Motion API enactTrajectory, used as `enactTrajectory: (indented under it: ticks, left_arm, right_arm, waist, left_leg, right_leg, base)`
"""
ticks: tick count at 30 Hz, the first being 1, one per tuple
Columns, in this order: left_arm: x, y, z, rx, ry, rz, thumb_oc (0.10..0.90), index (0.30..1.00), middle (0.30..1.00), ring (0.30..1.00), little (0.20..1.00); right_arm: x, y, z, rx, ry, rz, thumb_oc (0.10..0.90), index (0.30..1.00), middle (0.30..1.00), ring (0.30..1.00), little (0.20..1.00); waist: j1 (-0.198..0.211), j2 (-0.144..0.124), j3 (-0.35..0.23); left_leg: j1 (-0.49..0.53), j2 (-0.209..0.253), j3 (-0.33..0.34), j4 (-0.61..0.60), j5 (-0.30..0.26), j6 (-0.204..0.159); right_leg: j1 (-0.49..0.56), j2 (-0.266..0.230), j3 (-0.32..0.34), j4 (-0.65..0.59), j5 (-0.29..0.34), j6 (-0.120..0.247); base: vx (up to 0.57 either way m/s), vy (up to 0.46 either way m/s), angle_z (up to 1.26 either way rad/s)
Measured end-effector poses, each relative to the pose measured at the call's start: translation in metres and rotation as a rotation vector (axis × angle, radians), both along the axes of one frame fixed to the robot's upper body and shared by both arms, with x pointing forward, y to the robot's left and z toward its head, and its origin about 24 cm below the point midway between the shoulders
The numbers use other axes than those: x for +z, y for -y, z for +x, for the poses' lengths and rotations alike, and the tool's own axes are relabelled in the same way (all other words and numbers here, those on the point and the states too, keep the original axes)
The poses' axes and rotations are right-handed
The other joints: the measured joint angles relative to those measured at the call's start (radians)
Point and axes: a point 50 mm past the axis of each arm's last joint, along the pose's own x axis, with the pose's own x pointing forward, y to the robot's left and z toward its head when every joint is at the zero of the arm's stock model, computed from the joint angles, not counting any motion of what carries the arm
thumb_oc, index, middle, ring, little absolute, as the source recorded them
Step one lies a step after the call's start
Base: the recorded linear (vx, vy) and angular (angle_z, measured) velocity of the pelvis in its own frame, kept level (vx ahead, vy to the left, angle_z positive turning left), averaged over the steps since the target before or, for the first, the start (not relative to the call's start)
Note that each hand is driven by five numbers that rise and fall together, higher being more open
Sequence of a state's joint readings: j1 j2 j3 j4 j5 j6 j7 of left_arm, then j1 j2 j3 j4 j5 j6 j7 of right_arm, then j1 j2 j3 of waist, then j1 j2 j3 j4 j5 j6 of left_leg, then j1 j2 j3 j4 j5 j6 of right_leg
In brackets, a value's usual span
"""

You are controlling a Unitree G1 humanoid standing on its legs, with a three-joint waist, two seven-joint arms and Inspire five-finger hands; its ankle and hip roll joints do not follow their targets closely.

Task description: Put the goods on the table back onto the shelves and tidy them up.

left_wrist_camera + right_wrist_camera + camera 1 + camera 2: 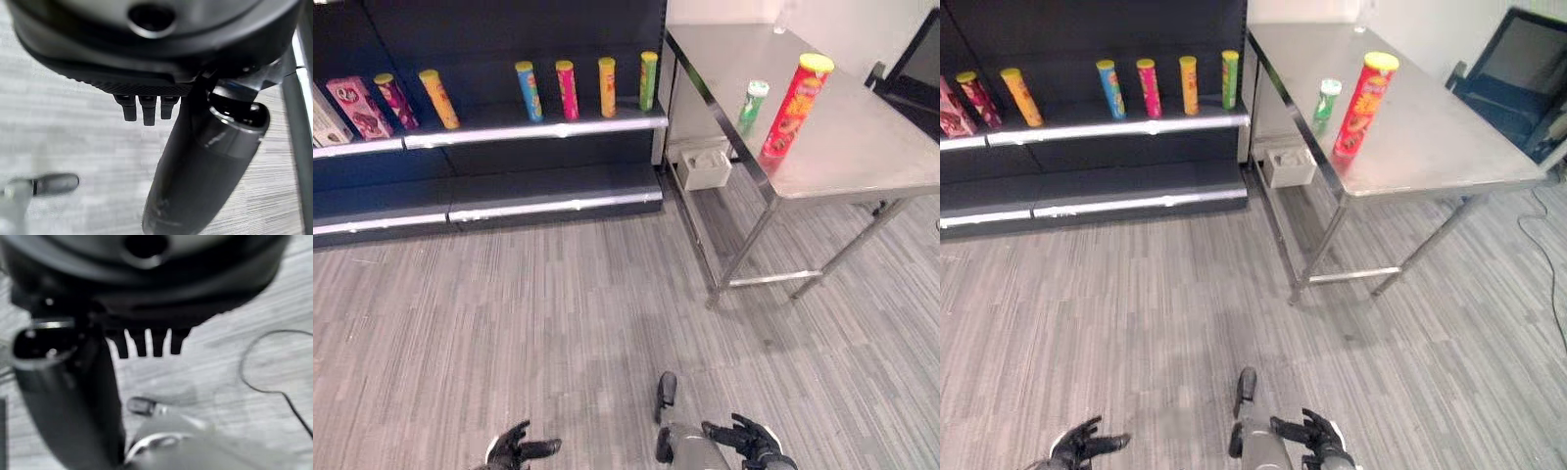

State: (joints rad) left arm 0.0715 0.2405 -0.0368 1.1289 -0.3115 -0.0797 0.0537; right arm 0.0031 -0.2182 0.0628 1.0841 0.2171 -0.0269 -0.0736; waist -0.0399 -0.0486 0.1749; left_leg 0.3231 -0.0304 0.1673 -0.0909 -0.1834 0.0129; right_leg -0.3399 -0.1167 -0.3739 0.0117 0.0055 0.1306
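1. Goods outstanding: a tall red can (795,106) with a yellow lid and a shorter green can (751,107) stand upright on the steel table (862,157), near its front-left edge, close together but apart. Neither is on the shelves (538,125) yet.
2. Shelf condition: a row of upright cans, blue (528,90), pink (567,89), orange (607,86) and green (648,80), occupies the right end of the upper shelf; further cans and a pink box (359,107) sit to the left.
3. Left hand (514,448): low at the robot's side over the floor, fingers loosely spread, holding nothing. The left wrist view confirms this.
4. Right hand (749,441): likewise low, fingers relaxed and spread, empty. The right wrist view shows short fingertips (139,345) extended over bare floor.
5. Risk, judged: both cans are tall and narrow and stand near the table edge; a sideways brush on approach would likely tip one, and it could roll off.
6. Risk, judged: the two cans stand close, so reaching for the red one may knock the green one.
7. Risk, judged: the shelf row has gaps about a can wide between cans; inserting a can carelessly could topple its neighbours.
8. View differences: the right eye view shows a dark blue chair (1518,73) beyond the table; the left eye view shows more of the shelf's left end, including a white box (325,119) at its edge.
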Motion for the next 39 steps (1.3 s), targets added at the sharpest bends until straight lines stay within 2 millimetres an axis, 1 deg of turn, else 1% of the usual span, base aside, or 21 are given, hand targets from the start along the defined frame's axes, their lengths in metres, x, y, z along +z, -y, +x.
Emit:
enactTrajectory:
  ticks: [2,3,5,7,8,10,11,13,14,15,18,20,23,24,25,28,32,33,34,37,39]
  left_arm:
    - [-0.007,0.013,-0.015,-0.032,-0.063,-0.03,0.8,0.9,0.9,0.9,0.9]
    - [-0.007,0.015,-0.011,-0.053,-0.057,-0.033,0.8,0.9,0.9,0.9,0.9]
    - [-0.006,0.022,0.001,-0.069,-0.027,-0.057,0.8,0.9,0.9,0.9,0.9]
    - [-0.005,0.025,0.006,-0.084,-0.014,-0.061,0.8,0.9,0.9,0.9,0.9]
    - [0.0,0.026,0.019,-0.094,0.046,-0.058,0.8,0.9,0.9,0.9,0.9]
    - [0.003,0.029,0.028,-0.096,0.088,-0.066,0.8,0.9,0.9,0.9,0.9]
    - [0.007,0.029,0.039,-0.094,0.12,-0.067,0.8,0.9,0.9,0.9,0.9]
    - [0.011,0.013,0.041,-0.035,0.137,-0.054,0.8,0.9,0.9,0.9,0.9]
    - [0.012,0.007,0.041,-0.019,0.142,-0.039,0.8,0.9,0.9,0.9,0.9]
    - [0.013,0.005,0.041,-0.007,0.144,-0.037,0.8,0.9,0.9,0.9,0.9]
    - [0.01,0.012,0.038,-0.011,0.135,-0.056,0.8,0.9,0.9,0.9,0.9]
    - [0.006,0.018,0.032,0.0,0.112,-0.073,0.8,0.9,0.9,0.9,0.9]
    - [0.002,0.019,0.021,0.023,0.077,-0.079,0.8,0.9,0.9,0.9,0.9]
    - [0.0,0.013,0.01,0.034,0.049,-0.063,0.8,0.9,0.9,0.9,0.9]
    - [0.001,0.006,0.008,0.036,0.043,-0.045,0.8,0.9,0.9,0.9,0.9]
    - [0.001,-0.006,0.002,0.038,0.011,-0.015,0.8,0.9,0.9,0.9,0.9]
    - [0.006,-0.01,0.013,0.028,0.042,-0.001,0.8,0.9,0.9,0.9,0.9]
    - [0.006,-0.012,0.013,0.028,0.045,0.004,0.8,0.9,0.9,0.9,0.9]
    - [0.009,-0.015,0.019,0.024,0.057,0.015,0.8,0.9,0.9,0.9,0.9]
    - [0.008,-0.016,0.017,0.02,0.049,0.014,0.8,0.9,0.9,0.9,0.9]
    - [0.007,-0.015,0.014,0.019,0.039,0.007,0.8,0.9,0.9,0.9,0.9]
  right_arm:
    - [-0.001,0.014,-0.009,-0.047,-0.036,-0.025,0.8,0.9,0.9,0.9,0.9]
    - [-0.001,0.017,-0.012,-0.046,-0.054,-0.033,0.8,0.9,0.9,0.9,0.9]
    - [-0.001,0.025,-0.02,-0.053,-0.078,-0.052,0.8,0.9,0.9,0.9,0.9]
    - [-0.001,0.029,-0.023,-0.057,-0.083,-0.062,0.8,0.9,0.9,0.9,0.9]
    - [0.001,0.027,-0.02,-0.05,-0.06,-0.057,0.8,0.9,0.9,0.9,0.9]
    - [0.004,0.027,-0.01,-0.025,-0.021,-0.068,0.8,0.9,0.9,0.9,0.9]
    - [0.006,0.023,0.0,0.002,-0.006,-0.062,0.8,0.9,0.9,0.9,0.9]
    - [0.003,0.002,0.01,0.035,-0.006,-0.017,0.8,0.9,0.9,0.9,0.9]
    - [0.002,-0.003,0.012,0.038,0.002,-0.004,0.8,0.9,0.9,0.9,0.9]
    - [0.001,-0.006,0.009,0.057,-0.005,-0.001,0.8,0.9,0.9,0.9,0.9]
    - [0.002,-0.001,0.008,0.082,-0.012,-0.021,0.8,0.9,0.9,0.9,0.9]
    - [0.001,0.006,0.003,0.103,-0.046,-0.049,0.8,0.9,0.9,0.9,0.9]
    - [-0.003,0.015,-0.012,0.082,-0.105,-0.069,0.8,0.9,0.9,0.9,0.9]
    - [-0.006,0.012,-0.02,0.078,-0.118,-0.063,0.8,0.9,0.9,0.9,0.9]
    - [-0.008,0.007,-0.023,0.063,-0.119,-0.045,0.8,0.9,0.9,0.9,0.9]
    - [-0.013,0.0,-0.035,0.027,-0.164,-0.019,0.8,0.9,0.9,0.9,0.9]
    - [-0.017,0.005,-0.055,-0.052,-0.215,-0.011,0.8,0.9,0.9,0.9,0.9]
    - [-0.016,0.006,-0.054,-0.059,-0.212,-0.013,0.8,0.9,0.9,0.9,0.9]
    - [-0.017,0.009,-0.065,-0.095,-0.24,-0.02,0.8,0.9,0.9,0.9,0.9]
    - [-0.016,0.021,-0.076,-0.248,-0.238,-0.015,0.8,0.9,0.9,0.9,0.9]
    - [-0.012,0.034,-0.079,-0.299,-0.234,-0.037,0.8,0.9,0.9,0.9,0.9]
  waist:
    - [-0.01,0.065,-0.02]
    - [-0.024,0.067,-0.02]
    - [-0.025,0.056,-0.023]
    - [-0.028,0.056,-0.023]
    - [-0.029,0.028,-0.04]
    - [-0.015,0.039,-0.035]
    - [-0.001,0.045,-0.016]
    - [0.034,-0.022,0.023]
    - [0.037,-0.027,0.027]
    - [0.038,-0.022,0.031]
    - [0.039,0.026,0.039]
    - [0.064,0.053,0.035]
    - [0.087,0.096,0.026]
    - [0.078,0.077,0.021]
    - [0.077,0.052,0.018]
    - [0.075,-0.009,-0.016]
    - [0.051,0.004,-0.016]
    - [0.057,0.005,-0.015]
    - [0.032,0.001,-0.017]
    - [0.024,-0.002,-0.021]
    - [0.019,0.013,-0.007]
  left_leg:
    - [0.051,0.102,-0.021,0.012,-0.047,-0.047]
    - [0.053,0.125,-0.058,0.039,-0.033,-0.066]
    - [0.045,0.147,-0.083,0.124,0.039,-0.127]
    - [0.026,0.171,-0.102,0.274,0.09,-0.2]
    - [-0.212,0.173,-0.14,0.735,0.204,-0.283]
    - [-0.419,0.176,-0.171,1.013,0.212,-0.266]
    - [-0.541,0.193,-0.151,1.205,0.243,-0.197]
    - [-0.634,0.195,-0.038,1.103,0.167,-0.087]
    - [-0.66,0.206,-0.015,0.977,0.155,-0.068]
    - [-0.669,0.211,0.01,0.692,0.169,-0.085]
    - [-0.64,0.18,-0.019,0.247,0.233,-0.122]
    - [-0.594,0.131,-0.204,-0.011,0.269,-0.152]
    - [-0.555,0.131,-0.24,0.001,0.259,-0.147]
    - [-0.523,0.119,-0.226,0.019,0.336,-0.09]
    - [-0.501,0.094,-0.222,0.014,0.361,-0.074]
    - [-0.464,0.041,-0.177,-0.002,0.391,-0.043]
    - [-0.425,0.03,-0.145,-0.005,0.39,0.005]
    - [-0.424,0.028,-0.138,-0.005,0.39,0.005]
    - [-0.423,0.026,-0.119,-0.001,0.386,0.01]
    - [-0.432,0.02,-0.06,0.006,0.364,0.007]
    - [-0.441,0.019,-0.027,0.056,0.339,0.031]
  right_leg:
    - [0.008,0.066,-0.04,0.111,0.072,-0.068]
    - [0.018,0.082,-0.026,0.135,0.083,-0.085]
    - [0.084,0.099,-0.027,0.118,0.091,-0.179]
    - [0.182,0.125,-0.031,0.061,0.07,-0.203]
    - [0.258,0.133,-0.027,-0.02,0.065,-0.218]
    - [0.276,0.156,0.0,-0.014,0.019,-0.266]
    - [0.297,0.166,0.018,-0.018,0.007,-0.274]
    - [0.378,0.15,0.078,-0.063,0.017,-0.266]
    - [0.407,0.149,0.08,-0.08,0.01,-0.26]
    - [0.452,0.15,0.088,-0.095,0.001,-0.246]
    - [0.509,0.154,0.109,-0.104,-0.027,-0.202]
    - [0.544,0.145,0.161,-0.104,-0.055,-0.168]
    - [0.606,0.144,0.231,-0.103,-0.105,-0.129]
    - [0.634,0.121,0.255,-0.086,-0.138,-0.089]
    - [0.622,0.086,0.249,-0.055,-0.158,-0.063]
    - [0.614,0.016,0.244,-0.037,-0.15,-0.051]
    - [0.54,-0.012,0.256,0.069,-0.167,0.011]
    - [0.522,-0.01,0.259,0.071,-0.174,0.015]
    - [0.474,0.009,0.262,0.029,-0.148,-0.02]
    - [0.435,-0.022,0.274,0.043,-0.15,-0.043]
    - [0.422,-0.035,0.297,0.06,-0.142,-0.026]
  base:
    - [0.58,-0.065,0.13]
    - [0.48,-0.131,0.59]
    - [0.42,-0.169,0.46]
    - [0.38,-0.24,0.09]
    - [0.33,-0.271,-0.19]
    - [0.26,-0.154,-0.33]
    - [0.29,-0.02,-0.6]
    - [0.25,0.054,-0.73]
    - [0.3,0.177,-0.58]
    - [0.32,0.226,-0.39]
    - [0.38,0.228,-0.41]
    - [0.28,0.155,-0.65]
    - [0.19,0.191,-0.77]
    - [0.27,0.311,-0.88]
    - [0.18,0.236,-0.84]
    - [0.12,0.21,-0.64]
    - [0.04,0.209,-0.45]
    - [0.0,0.218,-0.38]
    - [-0.01,0.263,-0.22]
    - [-0.03,0.12,-0.43]
    - [-0.03,0.088,-0.76]
